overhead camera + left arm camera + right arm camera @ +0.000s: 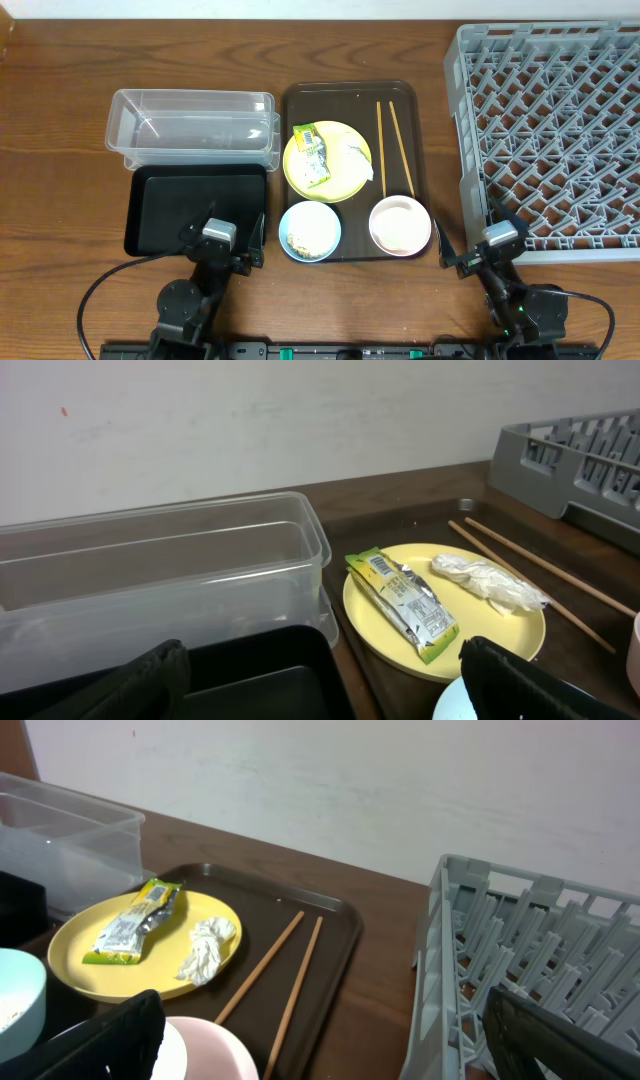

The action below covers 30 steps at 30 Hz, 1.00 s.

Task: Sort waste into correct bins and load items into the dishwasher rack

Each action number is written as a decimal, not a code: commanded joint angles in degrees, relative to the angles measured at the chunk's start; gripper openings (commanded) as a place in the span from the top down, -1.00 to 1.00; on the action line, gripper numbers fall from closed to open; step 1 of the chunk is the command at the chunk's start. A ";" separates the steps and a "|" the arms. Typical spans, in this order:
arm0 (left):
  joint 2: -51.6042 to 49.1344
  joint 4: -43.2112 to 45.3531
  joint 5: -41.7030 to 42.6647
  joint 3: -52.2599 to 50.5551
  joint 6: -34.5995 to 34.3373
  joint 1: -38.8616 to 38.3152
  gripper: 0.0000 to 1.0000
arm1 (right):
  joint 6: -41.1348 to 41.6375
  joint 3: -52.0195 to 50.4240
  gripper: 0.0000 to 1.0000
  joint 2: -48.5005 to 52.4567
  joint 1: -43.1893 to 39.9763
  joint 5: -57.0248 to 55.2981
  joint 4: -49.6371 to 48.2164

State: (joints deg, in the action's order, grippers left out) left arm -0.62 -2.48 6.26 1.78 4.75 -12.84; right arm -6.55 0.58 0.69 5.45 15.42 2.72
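Note:
A yellow plate [345, 172] on the brown serving tray [420, 130] holds a yellow-green wrapper [311, 153] and a crumpled white scrap [361, 160]. Two chopsticks [394, 145] lie to its right. A light blue bowl [310, 230] with rice scraps [300, 243] and a pinkish-white bowl [400, 224] sit at the tray's front. The clear tub [190, 122] and black tray [195, 210] are on the left, the grey rack [550, 130] on the right. My left gripper [222, 252] is open above the black tray's near edge [320, 685]. My right gripper [480, 258] is open between pink bowl and rack [330, 1040].
The wooden table [60, 150] extends left of the bins. A narrow strip of table [443, 150] separates the serving tray from the rack. Cables run along the front edge by both arm bases.

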 commanded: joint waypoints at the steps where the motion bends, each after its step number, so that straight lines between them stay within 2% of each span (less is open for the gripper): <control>1: 0.39 -0.83 0.81 -1.55 0.15 0.28 -0.78 | -0.37 -0.26 -0.99 -0.31 -0.98 -0.57 0.07; 28: 0.39 -0.83 0.81 -1.55 0.15 0.28 -0.78 | -0.37 -0.26 -0.98 -0.31 -0.98 -0.57 0.07; 30: 0.39 -0.28 -0.66 -1.55 2.05 0.31 -0.78 | -0.37 -0.26 -0.99 -0.33 -0.98 -0.59 0.07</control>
State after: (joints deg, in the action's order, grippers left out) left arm -0.62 -2.42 6.22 1.78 4.84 -12.84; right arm -6.55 0.58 0.69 5.45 15.42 2.72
